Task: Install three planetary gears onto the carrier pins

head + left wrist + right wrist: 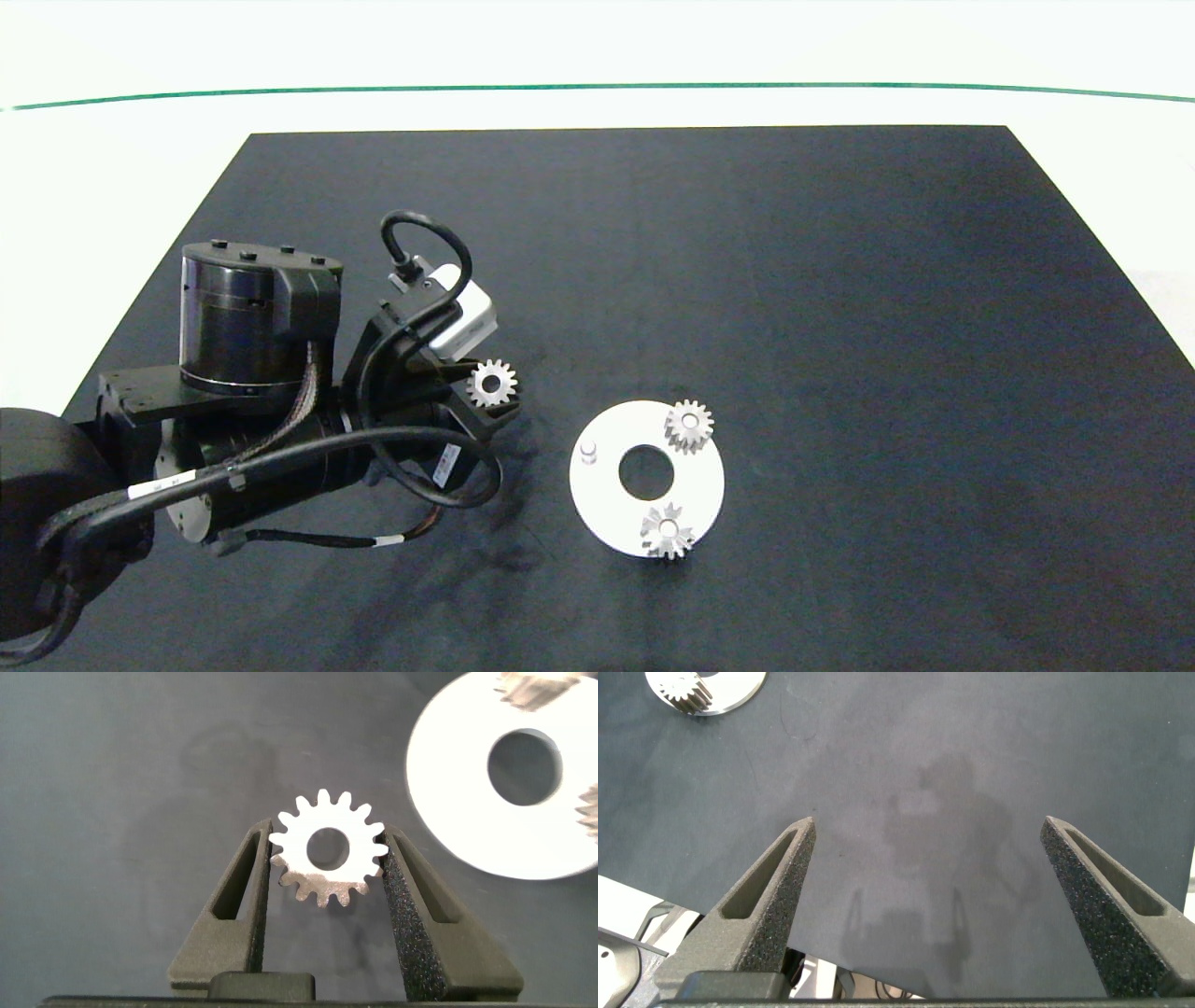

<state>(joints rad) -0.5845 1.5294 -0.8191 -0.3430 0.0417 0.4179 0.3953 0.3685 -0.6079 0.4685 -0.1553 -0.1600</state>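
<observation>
The white carrier disc (607, 495) lies on the black mat with a large centre hole. Two silvery planetary gears sit on its pins: one at the far side (689, 427), one at the near side (667, 531). A third pin (588, 453) stands bare at the disc's left edge. My left gripper (492, 387) is left of the disc, shut on the third gear (327, 859), which sits flat between the fingers above the mat. The disc (448, 793) shows beside it in the left wrist view. My right gripper (924, 896) is open over bare mat, out of the head view.
The black mat (840, 280) covers the table, with white table surface around it. The left arm's bulk (252, 373) takes up the mat's left side. In the right wrist view a corner of the disc (738, 695) with a gear (687, 689) shows far off.
</observation>
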